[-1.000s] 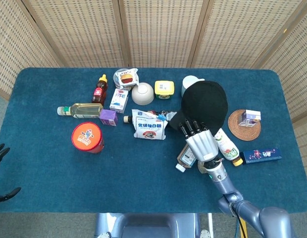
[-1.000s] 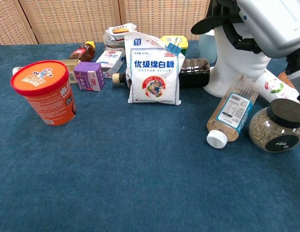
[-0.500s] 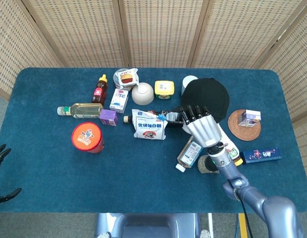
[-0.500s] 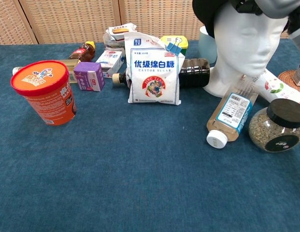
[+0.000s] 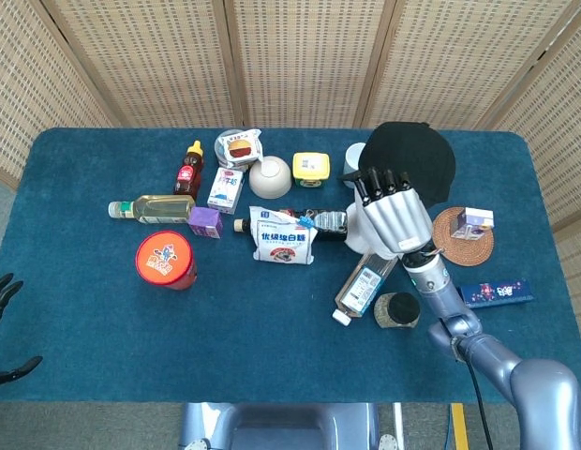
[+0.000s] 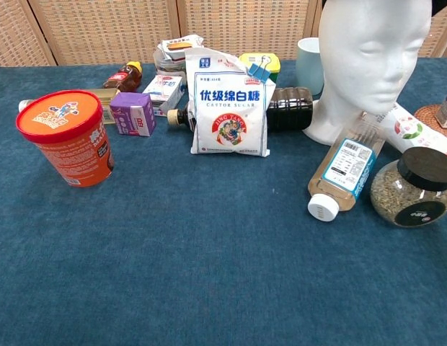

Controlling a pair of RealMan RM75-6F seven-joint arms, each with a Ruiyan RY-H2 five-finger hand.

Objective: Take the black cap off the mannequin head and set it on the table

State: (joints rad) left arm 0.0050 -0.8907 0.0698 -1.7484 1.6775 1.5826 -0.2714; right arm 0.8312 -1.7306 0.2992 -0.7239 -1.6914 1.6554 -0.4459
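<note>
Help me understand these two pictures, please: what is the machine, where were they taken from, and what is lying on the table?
This is a two-armed robot with human-like hands, steered remotely by a person. Both pictures come from its own cameras: one on its head looking down, one on its chest looking across the blue table.

In the head view, the silver right hand holds a round black cap raised above the white foam mannequin head, which looks bare in the chest view. Only the dark fingertips of the left hand show at the edge, holding nothing.

On the table lie groceries, among them a red-lidded orange tub, a white bag of sugar, a clear plastic bottle lying on its side and a black-lidded glass jar.
</note>
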